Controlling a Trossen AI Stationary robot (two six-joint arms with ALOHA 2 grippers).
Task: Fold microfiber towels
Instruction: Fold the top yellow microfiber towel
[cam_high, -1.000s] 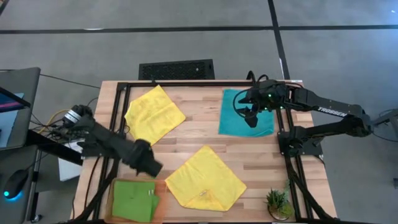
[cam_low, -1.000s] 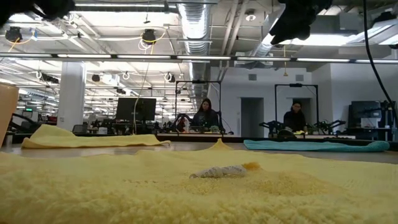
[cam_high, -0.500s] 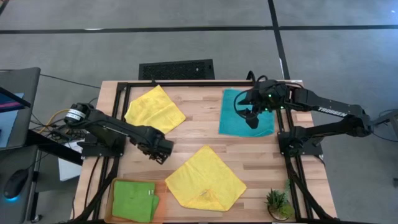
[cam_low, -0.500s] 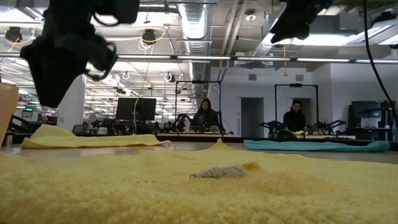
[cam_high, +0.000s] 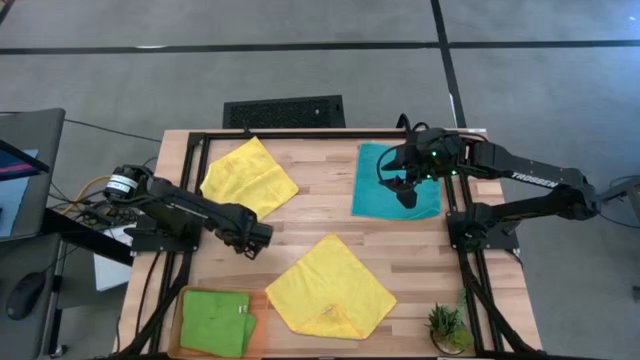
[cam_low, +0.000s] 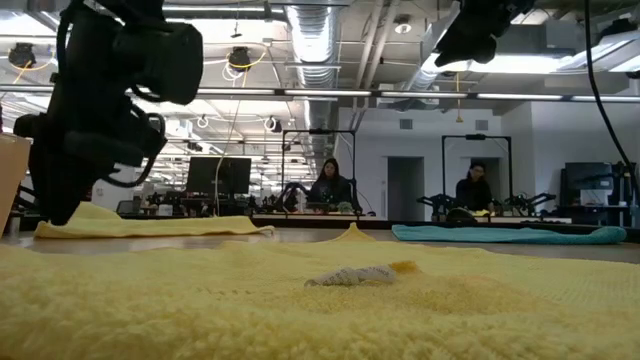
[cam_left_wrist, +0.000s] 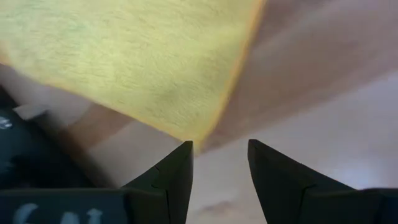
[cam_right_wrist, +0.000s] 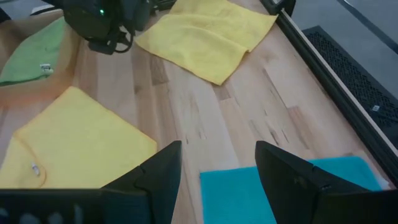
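Towels lie spread on the wooden table (cam_high: 330, 215) in the high view. One yellow towel (cam_high: 248, 182) sits at the far left, a second yellow towel (cam_high: 330, 287) near the front middle, a teal towel (cam_high: 395, 182) at the far right, and a folded green towel (cam_high: 215, 320) on an orange tray (cam_high: 262, 330) at the front left corner. The left gripper (cam_high: 262, 238) hangs over bare wood between the two yellow towels, just beside the near corner of the far one, holding nothing. The right gripper (cam_high: 400, 188) hovers over the teal towel. A small potted plant (cam_high: 447, 325) stands at the front right corner.

Low view: the near yellow towel (cam_low: 300, 300) fills the foreground, the far one (cam_low: 150, 225) lies behind on the left and the teal one (cam_low: 510, 234) on the right. The left gripper (cam_low: 60, 190) hangs above the table at the left; the right gripper (cam_low: 470, 40) is high up at the right. Two people (cam_low: 330, 185) sit in the room behind.

Left wrist view: the left fingers (cam_left_wrist: 168, 177) stand apart, empty, a yellow towel corner (cam_left_wrist: 143, 62) just ahead of them over wood.

Right wrist view: the right fingers (cam_right_wrist: 155, 174) are spread wide and empty above the teal towel's edge (cam_right_wrist: 249, 196); both yellow towels (cam_right_wrist: 208, 37), the green one (cam_right_wrist: 34, 59) and the left arm (cam_right_wrist: 106, 22) lie beyond.
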